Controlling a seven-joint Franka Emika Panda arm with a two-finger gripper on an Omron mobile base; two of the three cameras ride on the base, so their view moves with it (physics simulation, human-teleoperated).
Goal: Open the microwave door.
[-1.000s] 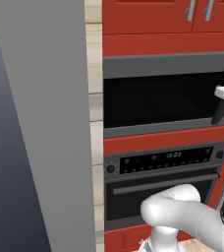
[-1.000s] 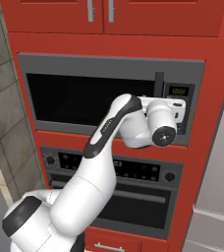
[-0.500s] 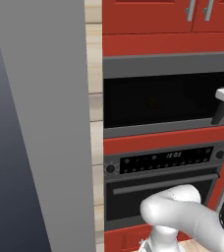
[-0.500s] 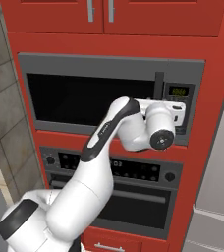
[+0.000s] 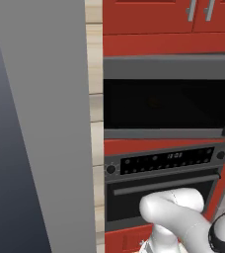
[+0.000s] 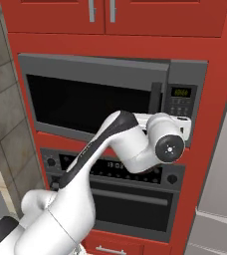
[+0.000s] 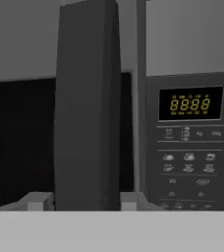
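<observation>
Red cabinets framed the microwave at upper centre; the microwave door stood slightly ajar. My gripper stood parted astride the handle, contact indeterminate.

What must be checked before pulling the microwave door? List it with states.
1. Door shut, flush with the microwave frame: no, already slightly open.
2. Gripper lined up on the handle: ok, in the hand view the bar stands between the two fingertips.
3. Fingers closed on the handle: cannot tell, the tips sit either side of it but contact is not visible.
4. Hand clear of the control panel: ok, the panel lies to the side of the bar.
5. Swing path in front of the door free: ok apart from the arm itself, which crosses below the window.
6. Oven below untouched: ok.
</observation>
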